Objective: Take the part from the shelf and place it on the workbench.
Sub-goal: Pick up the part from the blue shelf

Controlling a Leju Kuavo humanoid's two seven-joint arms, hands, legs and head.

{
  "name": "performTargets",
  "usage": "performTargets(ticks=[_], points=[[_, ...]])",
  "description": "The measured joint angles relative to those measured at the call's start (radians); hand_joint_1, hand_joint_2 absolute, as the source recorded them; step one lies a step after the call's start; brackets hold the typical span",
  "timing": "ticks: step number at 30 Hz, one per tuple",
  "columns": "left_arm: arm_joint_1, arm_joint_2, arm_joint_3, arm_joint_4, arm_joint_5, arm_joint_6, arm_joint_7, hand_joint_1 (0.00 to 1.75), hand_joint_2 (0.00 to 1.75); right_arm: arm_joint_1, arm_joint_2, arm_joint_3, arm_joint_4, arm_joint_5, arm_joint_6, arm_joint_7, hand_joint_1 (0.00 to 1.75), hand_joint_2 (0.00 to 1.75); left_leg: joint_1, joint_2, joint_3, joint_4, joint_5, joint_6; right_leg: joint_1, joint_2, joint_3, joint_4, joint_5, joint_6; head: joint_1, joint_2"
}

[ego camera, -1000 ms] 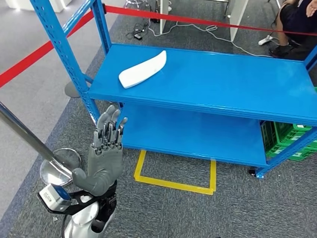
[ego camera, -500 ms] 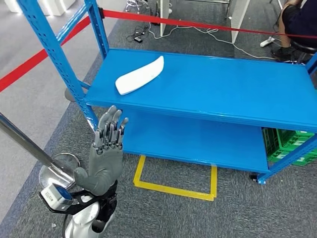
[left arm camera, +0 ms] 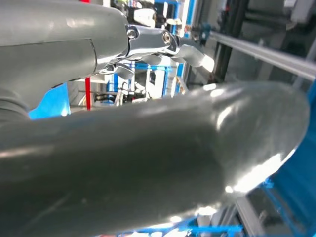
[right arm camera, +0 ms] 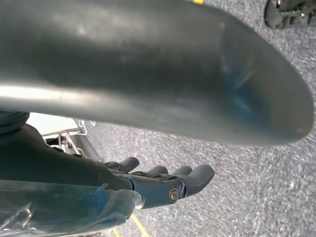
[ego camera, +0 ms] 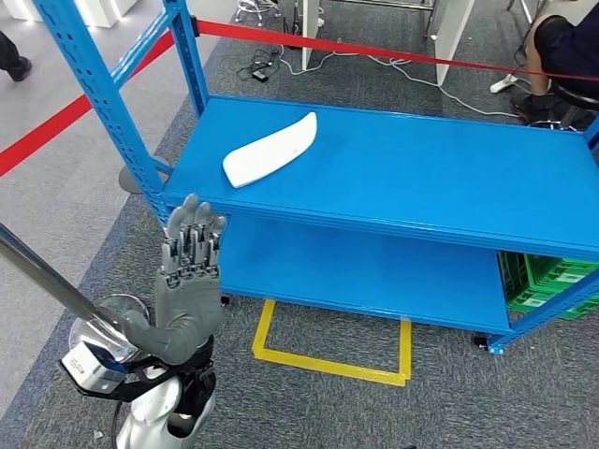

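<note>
Grey carpeted floor (ego camera: pixel 452 393), red barrier tape (ego camera: pixel 56 131) across the far left, a yellow taped rectangle (ego camera: pixel 332 351) on the carpet under a blue metal shelf (ego camera: pixel 438 178). At left, the robot's left hand (ego camera: pixel 185 281) is raised in front of the shelf's near-left corner post, palm flat, fingers (ego camera: pixel 189 245) straight and slightly apart, holding nothing. Compared with half a second ago it sits a little further left in the head view, but the shelf has shifted too, so most of this reads as the robot's body and camera moving rather than a reach. The white curved part (ego camera: pixel 271 150) lies flat on the top deck near the left end, untouched, well apart from the hand. Further right, green crates (ego camera: pixel 544 281) sit beyond the right end of the lower deck, and a seated person (ego camera: pixel 562 47) is at the far right. The right hand (right arm camera: pixel 164 182) hangs over the carpet, fingers loosely extended, empty. Judgement: approach phase only; grasp not yet begun, hand must rise and go forward.
</note>
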Motion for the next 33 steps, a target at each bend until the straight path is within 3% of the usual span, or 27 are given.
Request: performTargets(ticks=[2,4,5,6,7,8,10,11,12,16,18,20,21,22,23,25,26,28,30,32,33], points=[[0.001,-0.002,0.004,0.000,0.000,0.006,0.000,0.00,0.00,-0.001,0.000,0.000,0.000,0.000,-0.001,-0.001,0.00,0.00,0.003,0.002,0.009,-0.003,-0.005,0.013,0.000,-0.001,-0.026,0.057,-0.032,0.007,0.005,0.000],[0.002,-0.002,0.007,0.000,-0.001,0.013,0.000,0.00,0.00,-0.001,0.000,0.000,0.000,0.000,-0.001,-0.003,0.00,0.00,0.002,0.004,0.015,-0.004,-0.012,0.022,0.001,-0.002,-0.099,0.192,-0.085,0.010,0.011,0.000],[0.002,-0.002,0.009,0.000,-0.001,0.015,0.000,0.00,0.00,0.000,0.000,0.000,0.000,0.000,-0.001,-0.003,0.00,0.00,0.001,0.004,0.018,-0.004,-0.015,0.024,0.001,-0.002,-0.138,0.257,-0.101,0.010,0.012,0.000],[0.003,-0.002,0.011,0.000,-0.001,0.017,0.000,0.00,0.00,0.001,0.000,0.000,0.000,0.000,-0.001,-0.003,0.00,0.00,0.000,0.003,0.022,-0.004,-0.018,0.025,0.001,-0.002,-0.165,0.293,-0.100,0.010,0.012,0.000],[0.003,-0.002,0.012,0.000,-0.001,0.018,0.000,0.00,0.00,0.002,0.000,0.000,0.000,0.000,-0.001,-0.003,0.00,0.00,-0.001,0.001,0.028,-0.004,-0.022,0.025,0.001,-0.002,-0.172,0.287,-0.076,0.008,0.012,0.000],[0.003,-0.002,0.013,0.000,-0.002,0.019,0.000,0.00,0.00,0.002,0.000,0.000,0.000,0.000,-0.001,-0.003,0.00,0.00,-0.001,-0.001,0.035,-0.003,-0.027,0.023,0.001,-0.002,-0.160,0.242,-0.035,0.005,0.012,0.000],[0.003,-0.002,0.014,0.000,-0.004,0.020,0.001,0.00,0.00,0.001,0.000,0.000,0.000,-0.001,-0.001,-0.003,0.00,0.00,-0.003,-0.003,0.050,-0.003,-0.038,0.015,0.002,-0.002,-0.107,0.106,0.045,-0.002,0.013,0.000],[0.003,-0.002,0.013,0.000,-0.006,0.021,0.001,0.00,0.00,0.000,0.000,0.000,0.000,-0.001,-0.001,-0.002,0.00,0.00,-0.005,-0.003,0.053,-0.001,-0.043,0.011,0.003,-0.002,-0.085,0.057,0.063,-0.004,0.013,0.000],[0.003,-0.002,0.013,0.000,-0.007,0.022,0.002,0.00,0.00,-0.001,0.000,0.000,0.000,-0.001,-0.001,-0.001,0.00,0.00,-0.006,-0.004,0.053,-0.001,-0.045,0.006,0.004,-0.001,-0.073,0.031,0.066,-0.007,0.013,0.000],[0.002,-0.002,0.012,0.001,-0.010,0.025,0.004,0.00,0.00,0.000,0.000,-0.001,0.000,-0.003,-0.002,0.002,0.00,0.00,-0.007,-0.001,0.052,0.002,-0.056,-0.016,0.002,0.002,-0.065,0.013,0.059,-0.026,0.008,0.000],[0.002,-0.001,0.012,0.001,-0.011,0.025,0.004,0.00,0.00,-0.001,0.000,-0.001,0.000,-0.003,-0.002,0.003,0.00,0.00,-0.006,0.001,0.011,0.084,-0.101,-0.026,-0.002,0.001,-0.059,0.007,0.059,-0.035,0.003,0.000],[0.002,-0.001,0.012,0.002,-0.011,0.025,0.004,0.00,0.00,-0.002,0.000,-0.001,0.000,-0.004,-0.002,0.003,0.00,0.00,-0.005,0.002,-0.064,0.218,-0.155,-0.031,-0.002,0.000,-0.058,0.005,0.058,-0.040,0.002,0.000],[0.002,0.000,0.013,0.003,-0.011,0.026,0.004,0.00,0.00,-0.001,0.000,-0.001,0.000,-0.004,-0.002,0.004,0.00,0.00,-0.005,0.002,-0.092,0.262,-0.161,-0.032,-0.002,-0.001,-0.057,0.005,0.056,-0.041,0.001,0.000],[0.002,0.000,0.013,0.004,-0.011,0.026,0.004,0.00,0.00,-0.001,-0.001,-0.001,0.000,-0.004,-0.002,0.004,0.00,0.00,-0.005,0.002,-0.103,0.271,-0.147,-0.032,-0.002,0.000,-0.056,0.006,0.055,-0.041,0.001,0.000],[0.002,0.000,0.013,0.005,-0.011,0.026,0.004,0.00,0.00,0.000,-0.001,-0.001,0.000,-0.004,-0.002,0.005,0.00,0.00,-0.005,0.002,-0.095,0.241,-0.115,-0.031,-0.002,0.001,-0.054,0.006,0.054,-0.040,0.001,0.000],[0.002,0.000,0.013,0.005,-0.011,0.026,0.004,0.00,0.00,-0.001,0.000,-0.001,0.000,-0.004,-0.002,0.005,0.00,0.00,-0.005,0.004,-0.038,0.112,-0.036,-0.026,-0.001,0.004,-0.048,0.006,0.051,-0.035,0.001,0.000],[0.002,-0.001,0.013,0.005,-0.011,0.026,0.004,0.00,0.00,-0.001,0.000,-0.001,0.000,-0.004,-0.002,0.005,0.00,0.00,-0.005,0.004,-0.011,0.051,-0.013,-0.022,0.001,0.005,-0.047,0.007,0.048,-0.031,0.001,0.000],[0.002,-0.001,0.012,0.005,-0.011,0.026,0.004,0.00,0.00,0.000,-0.001,-0.001,0.000,-0.004,-0.002,0.005,0.00,0.00,-0.007,0.005,0.012,-0.005,-0.004,-0.013,0.005,0.006,-0.047,0.005,0.047,-0.021,0.003,0.000],[0.002,-0.002,0.012,0.006,-0.011,0.026,0.005,0.00,0.00,0.000,-0.001,-0.001,0.000,-0.004,-0.003,0.006,0.00,0.00,-0.005,0.003,0.014,-0.012,-0.004,-0.001,0.004,0.004,-0.046,0.001,0.046,-0.009,0.004,0.000],[0.001,-0.002,0.012,0.006,-0.012,0.026,0.005,0.00,0.00,-0.001,-0.001,-0.001,0.000,-0.004,-0.003,0.006,0.00,0.00,-0.001,0.004,0.019,-0.016,-0.003,0.012,0.003,0.002,-0.059,0.036,0.022,0.001,0.009,0.000],[0.001,-0.002,0.011,0.006,-0.012,0.026,0.005,0.00,0.00,-0.001,-0.001,-0.001,0.000,-0.004,-0.003,0.006,0.00,0.00,0.001,0.004,0.022,-0.018,-0.003,0.016,0.003,0.001,-0.081,0.084,-0.004,0.005,0.012,0.000]])
